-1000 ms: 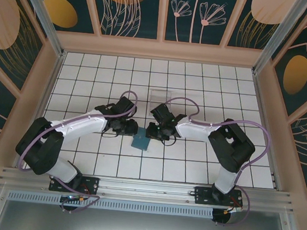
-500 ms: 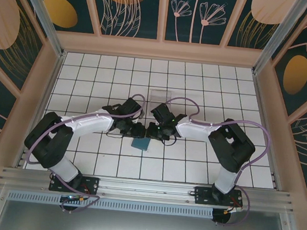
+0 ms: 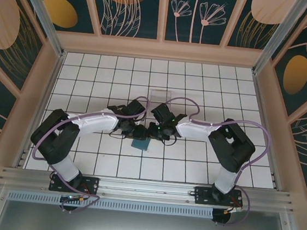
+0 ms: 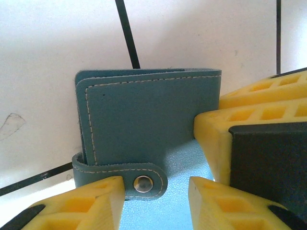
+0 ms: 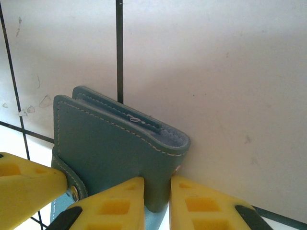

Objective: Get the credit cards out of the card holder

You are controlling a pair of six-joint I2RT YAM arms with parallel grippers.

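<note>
The card holder (image 4: pixel 144 120) is a teal folded wallet, lying flat on the white tiles, with a snap strap (image 4: pixel 139 182) wrapped round its lower edge. From above, the card holder (image 3: pixel 140 144) sits just below the two grippers. My right gripper (image 5: pixel 157 187) is shut on the holder's folded edge, one yellow finger on each side. My left gripper (image 4: pixel 156 191) is open, and the strap's snap end lies between its fingers, close to the left one. In the top view my left gripper (image 3: pixel 137 130) and right gripper (image 3: pixel 153 130) meet nose to nose. The credit cards are hidden.
A clear plastic box (image 3: pixel 160 94) stands on the tiles a little behind the grippers. White tiled floor (image 3: pixel 91 75) stretches all round, bounded by wooden frame walls (image 3: pixel 160 50) at the back and sides.
My left arm has swung right until its gripper meets the card holder, and its jaws have widened a little. The right gripper has closed tighter on the holder.
</note>
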